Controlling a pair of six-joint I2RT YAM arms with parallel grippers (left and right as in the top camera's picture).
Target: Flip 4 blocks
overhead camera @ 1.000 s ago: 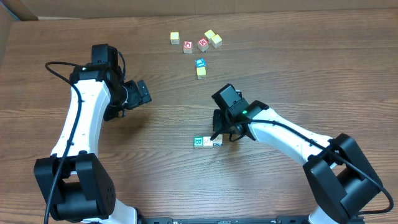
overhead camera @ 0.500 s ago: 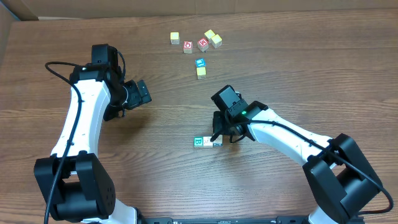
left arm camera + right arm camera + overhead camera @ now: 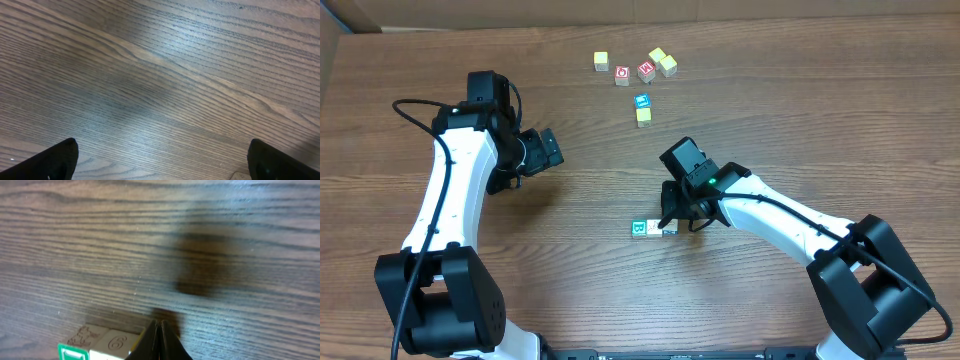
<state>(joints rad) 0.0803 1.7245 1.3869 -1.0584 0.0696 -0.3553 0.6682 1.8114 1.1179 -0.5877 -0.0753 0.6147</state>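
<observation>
Pointing down at the wooden counter, the right claw has its fingers pressed together, with a short row of blocks just to its left; the left claw gapes wide, well apart from them.

Dark wood-grain table; tan surface beyond.

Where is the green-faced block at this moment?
Overhead view: the green-faced block sits near the table's middle, at the image-left end of a three-block row, with the right gripper at the other end.
</observation>
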